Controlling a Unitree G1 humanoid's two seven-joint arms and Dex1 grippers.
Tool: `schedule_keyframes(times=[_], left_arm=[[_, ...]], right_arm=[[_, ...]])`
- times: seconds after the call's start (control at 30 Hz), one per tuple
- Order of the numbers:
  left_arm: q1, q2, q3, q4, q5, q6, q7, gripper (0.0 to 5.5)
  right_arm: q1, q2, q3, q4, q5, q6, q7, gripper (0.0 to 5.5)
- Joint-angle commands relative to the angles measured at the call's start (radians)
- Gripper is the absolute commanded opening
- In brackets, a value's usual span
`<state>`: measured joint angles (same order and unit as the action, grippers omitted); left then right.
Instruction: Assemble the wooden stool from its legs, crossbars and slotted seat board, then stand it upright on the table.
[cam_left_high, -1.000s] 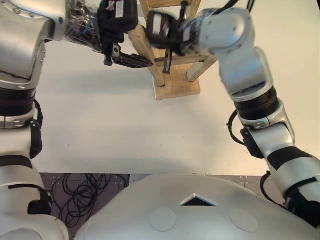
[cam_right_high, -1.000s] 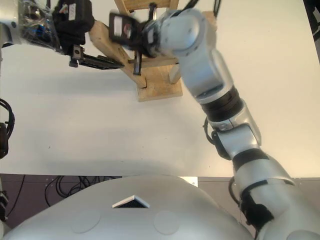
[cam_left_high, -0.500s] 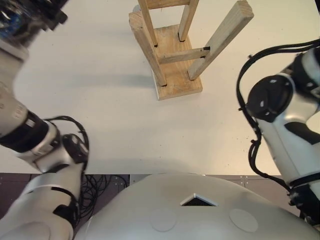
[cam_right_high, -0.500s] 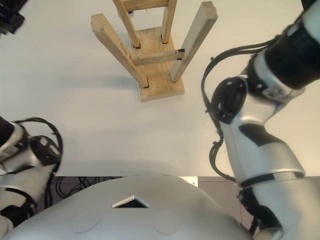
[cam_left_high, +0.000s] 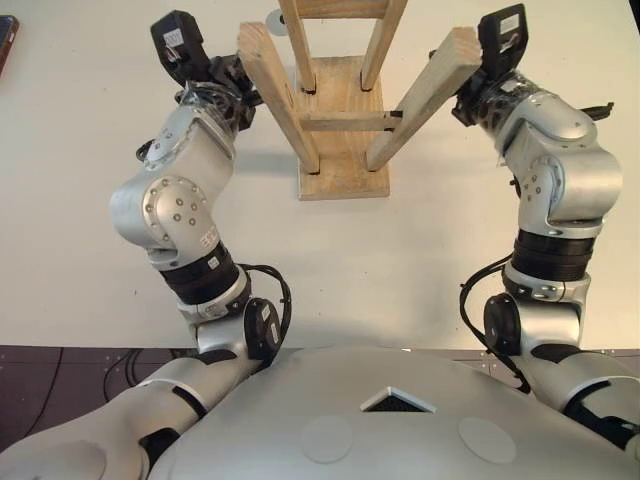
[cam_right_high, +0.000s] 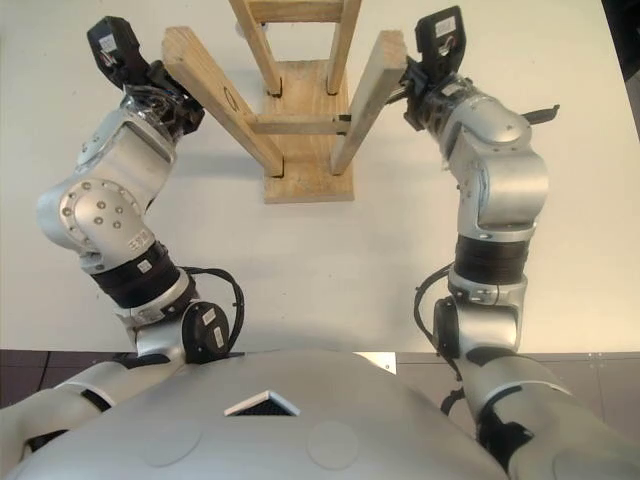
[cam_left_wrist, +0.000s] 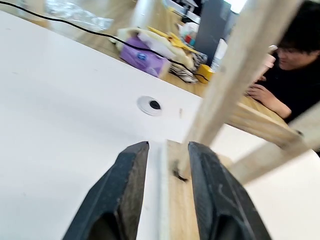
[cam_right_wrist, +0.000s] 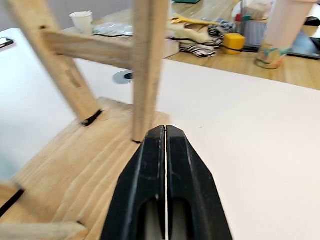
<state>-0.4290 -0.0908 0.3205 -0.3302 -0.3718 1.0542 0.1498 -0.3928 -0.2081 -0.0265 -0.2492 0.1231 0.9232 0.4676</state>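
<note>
Black left pincer (cam_left_wrist: 167, 146), back at 11 o'clock after swinging clear half a second ago, straddles a stool (cam_left_high: 340, 150) leg (cam_left_high: 280, 100) unclenched, with a gap beside the wood. At 12 o'clock the stool stands inverted and slightly shifted, seat board (cam_left_high: 345, 182) flat on the table (cam_left_high: 100, 150). At 1 o'clock the right pincer (cam_right_wrist: 165, 131), likewise returned, is clenched on nothing. Assembly looks done; flipping remains. A white label (cam_left_high: 173, 37) on the left wrist housing is too small to read.

A broad white table (cam_left_high: 400, 270) filled the foreground, with a round cable port (cam_left_wrist: 150, 105) set into its top. Beyond its far edge ran a wooden bench (cam_right_wrist: 215, 61) cluttered with a purple packet (cam_left_wrist: 142, 56), a yellow box (cam_right_wrist: 233, 41) and a paper cup (cam_right_wrist: 81, 21). Dark floor (cam_right_high: 600, 365) showed below the table's near edge.
</note>
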Motion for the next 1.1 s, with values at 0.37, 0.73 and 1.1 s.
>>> schedule_keyframes(times=[0.37, 0.73, 1.1], left_arm=[[-0.084, 0.289, -0.09, 0.643, 0.192, -0.785, -0.334, 1.39], [0.613, 0.324, -0.166, -0.117, -0.038, -0.171, -0.414, 1.39], [0.151, 0.408, -0.386, 0.514, 0.098, -0.262, -0.574, 1.39]], right_arm=[[0.003, -0.123, 0.216, -0.315, 0.313, 0.189, 0.276, 0.0], [0.097, -0.737, 0.063, 0.103, 0.299, -0.107, 0.748, 0.0], [-0.086, -0.318, 0.368, 0.601, -0.102, -0.895, 0.516, 0.0]])
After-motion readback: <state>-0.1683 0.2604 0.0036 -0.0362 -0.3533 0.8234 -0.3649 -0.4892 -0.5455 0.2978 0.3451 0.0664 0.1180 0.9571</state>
